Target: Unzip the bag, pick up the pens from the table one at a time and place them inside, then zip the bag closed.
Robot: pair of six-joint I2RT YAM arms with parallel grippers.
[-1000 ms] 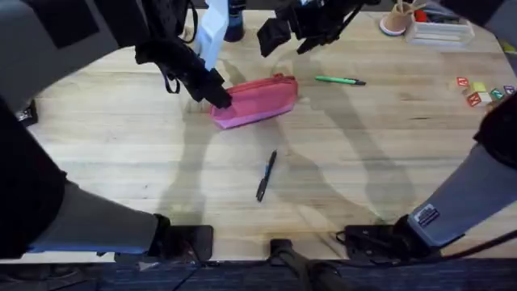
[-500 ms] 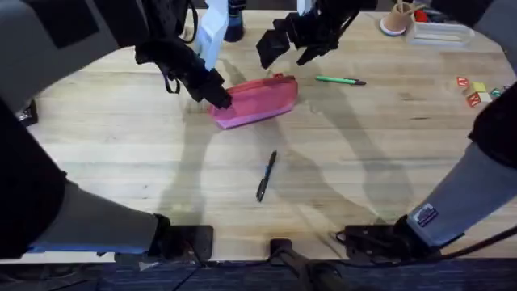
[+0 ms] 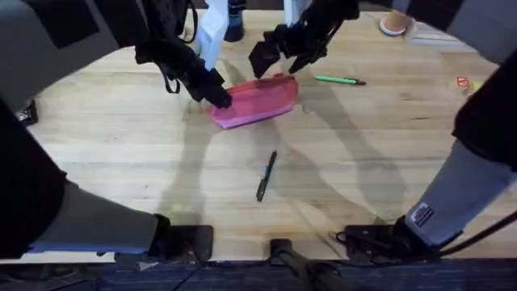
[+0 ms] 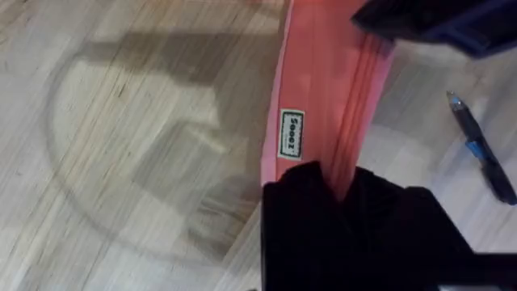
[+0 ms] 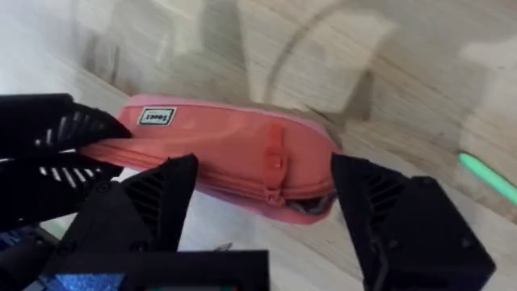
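Left tool: fingers clamped shut on the left end of the bag, pinching the fabric right at the zipper line. Left wrist view confirms it: both black fingers straddle the zipper ridge, white label just beside them.

Right tool: fingers spread wide, holding nothing, hanging just above the bag's right end. Right wrist view has the two fingers either side of the bag's far end, with the zipper pull between them and the zipper open in a short gap just past the pull, closed along the rest I can see. Can't tell if either finger touches the fabric.

Bag: lies on the tabletop at about 12 o'clock from table centre, long axis running roughly 8 to 2 o'clock, zipper edge toward the far side, lighter pink base toward the near side.

Green pen: flat on the tabletop at 3 o'clock from the bag, near its right end, not touching.

Black-and-blue pen: flat on the tabletop at 6 o'clock from the bag, well apart, pointing roughly 1 to 7 o'clock.
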